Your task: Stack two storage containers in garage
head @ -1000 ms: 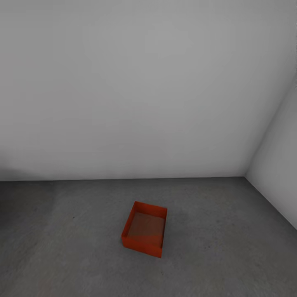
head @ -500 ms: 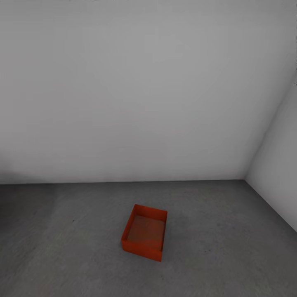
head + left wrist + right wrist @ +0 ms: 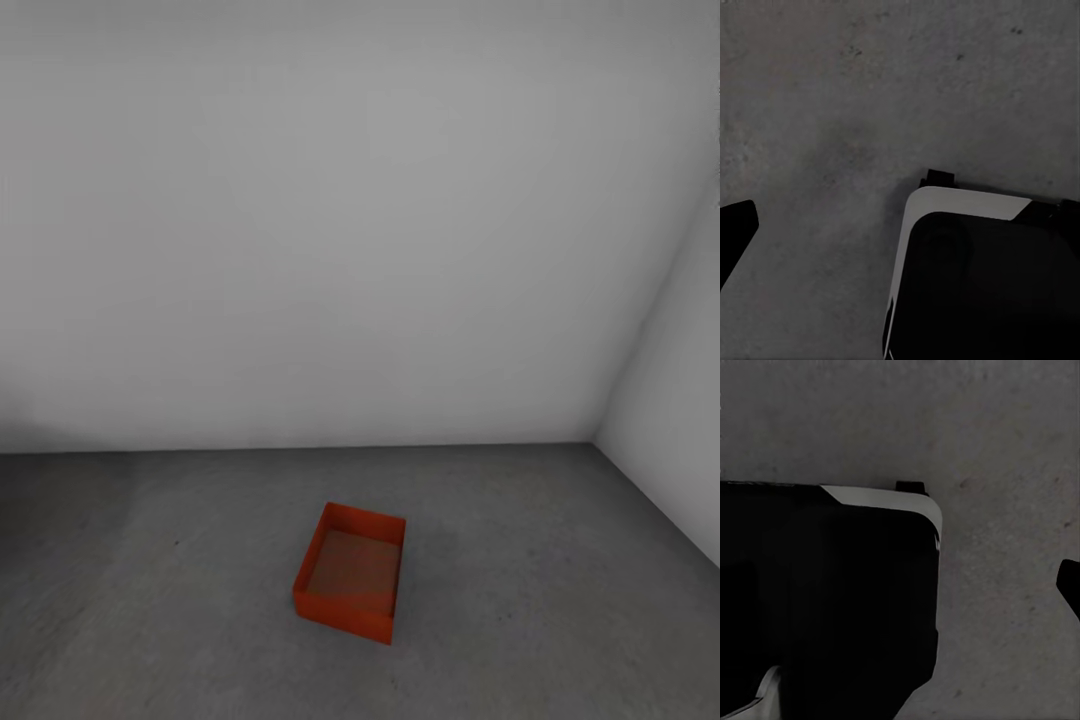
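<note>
Item: one orange bin, empty, sat alone on the garage floor, straight ahead of us, long axis running away and slightly right, favouring neither arm; whether our fingers were open or closed we could not tell.

A black base with rounded corners and a white rim, small black tabs at its edge. A black finger tip is matte and plain.
</note>
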Available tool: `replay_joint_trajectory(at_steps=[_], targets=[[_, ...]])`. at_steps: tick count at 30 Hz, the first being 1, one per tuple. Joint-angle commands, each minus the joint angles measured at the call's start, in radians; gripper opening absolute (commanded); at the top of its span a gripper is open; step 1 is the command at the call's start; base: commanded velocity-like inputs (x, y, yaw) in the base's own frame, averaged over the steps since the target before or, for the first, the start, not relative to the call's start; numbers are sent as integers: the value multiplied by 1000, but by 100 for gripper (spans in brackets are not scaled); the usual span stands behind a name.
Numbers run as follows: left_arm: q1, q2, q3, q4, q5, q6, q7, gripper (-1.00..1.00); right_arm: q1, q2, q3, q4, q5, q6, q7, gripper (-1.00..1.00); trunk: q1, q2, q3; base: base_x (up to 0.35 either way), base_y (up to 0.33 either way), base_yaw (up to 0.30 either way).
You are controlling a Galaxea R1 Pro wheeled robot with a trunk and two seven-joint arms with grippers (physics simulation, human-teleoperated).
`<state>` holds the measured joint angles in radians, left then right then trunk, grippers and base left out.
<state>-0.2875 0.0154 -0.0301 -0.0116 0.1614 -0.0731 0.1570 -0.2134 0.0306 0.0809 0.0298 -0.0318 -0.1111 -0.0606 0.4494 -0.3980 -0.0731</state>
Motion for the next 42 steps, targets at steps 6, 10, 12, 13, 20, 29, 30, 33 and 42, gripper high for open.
replay_joint_trajectory(at_steps=[6,10,12,13,20,29,30,33,42], targets=[[-1,0,-4,1,9,-4,1,100,-1,0,7,3,-8,-4,-4,100,1,-2,8,0,0,0],[-1,0,-4,1,9,-4,1,100,5,-2,6,4,-13,-3,-4,100,1,-2,14,0,0,0],[-1,0,-4,1,9,-4,1,100,11,-3,5,4,-13,-3,-4,100,1,-2,17,0,0,0],[-1,0,-4,1,9,-4,1,100,13,-4,5,4,-14,-3,-4,100,1,-2,19,0,0,0],[-1,-10,0,5,10,1,-8,100,19,-5,5,4,-14,-3,-5,100,1,-2,30,0,0,0],[62,-37,1,12,18,-1,-12,100,20,-10,4,4,-16,-2,-5,100,1,-2,45,0,0,0],[64,-36,1,12,18,-1,-13,100,20,-10,4,4,-16,-2,-5,100,1,-2,46,0,0,0],[67,-32,1,12,18,-2,-13,100,20,-10,4,4,-16,-2,-5,100,1,-2,51,0,0,0],[68,-28,1,13,19,-1,-13,100,24,-6,5,4,-16,-2,-5,100,1,-2,66,0,0,0]])
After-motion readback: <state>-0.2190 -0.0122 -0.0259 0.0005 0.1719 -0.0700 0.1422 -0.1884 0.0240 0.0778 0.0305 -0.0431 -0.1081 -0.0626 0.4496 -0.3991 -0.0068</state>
